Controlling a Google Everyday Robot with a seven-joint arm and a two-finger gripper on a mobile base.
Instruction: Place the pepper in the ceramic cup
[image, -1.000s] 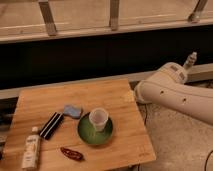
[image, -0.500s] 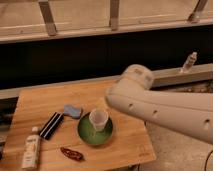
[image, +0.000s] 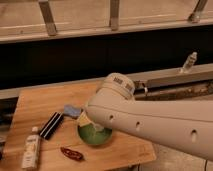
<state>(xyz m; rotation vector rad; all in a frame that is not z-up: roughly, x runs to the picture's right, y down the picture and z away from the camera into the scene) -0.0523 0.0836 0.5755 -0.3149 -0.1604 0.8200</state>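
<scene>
Nothing of the task is done yet. The pepper (image: 72, 153) lies on the wooden tabletop (image: 35, 105), near the front left of the green plate (image: 96, 141) and not touching it. The ceramic cup (image: 85, 120) stands on this plate, but the white arm (image: 150, 120) covers most of it, so I cannot see inside. Of the plate, only a part shows, and nothing else is on that part. The claw is hidden behind the arm, probably over the plate. It is spread, and I judge it carries nothing. What is left: reach the pepper, pinch it, lift it, and release it into the cup.
</scene>
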